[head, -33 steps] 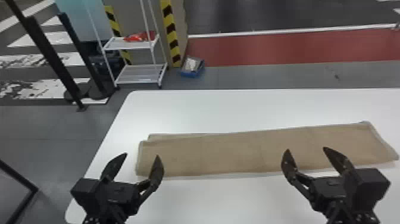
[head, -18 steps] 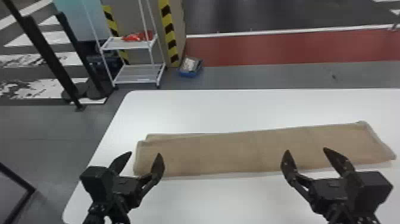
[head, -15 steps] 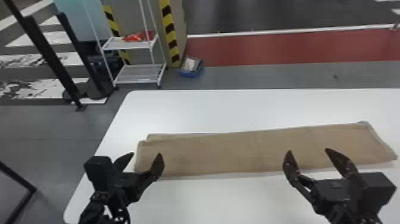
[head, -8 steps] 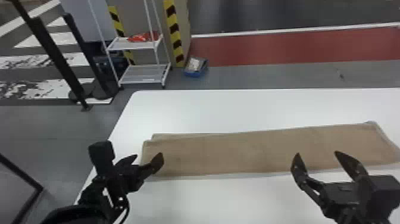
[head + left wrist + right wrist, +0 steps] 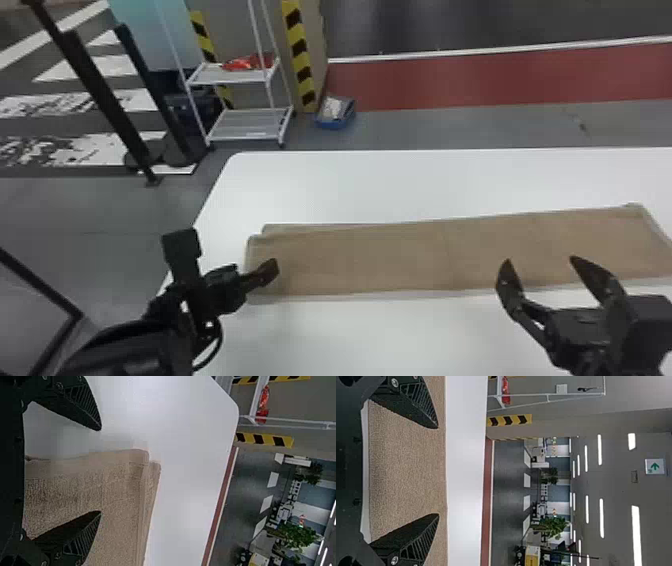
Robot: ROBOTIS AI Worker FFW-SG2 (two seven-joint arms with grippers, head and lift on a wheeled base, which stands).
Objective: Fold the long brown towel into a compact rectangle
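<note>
brown towel (image 5: 380,260) on the desk (image 5: 425,185), lower right; left gripper (image 5: 254,268) and right gripper (image 5: 541,262), fingers released; green-arrow sign (image 5: 654,466), right wrist view's far right.

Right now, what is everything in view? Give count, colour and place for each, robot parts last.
Towel: 1, brown, lying long and flat across the table
Table: 1, white, before the robot
Cart: 1, white, behind the table, left
Red item: 1, red, on the cart's upper shelf
Striped strips: 2, yellow and black, at the cart
Bin: 1, blue, on the floor right of the cart
Posts: 2, black, left of the cart
Floor band: 1, red, beyond the table
Sign: 1, green and white, in the background
Left gripper: 1, black, open, at the towel's left end
Right gripper: 1, black, open, at the towel's right half
</note>
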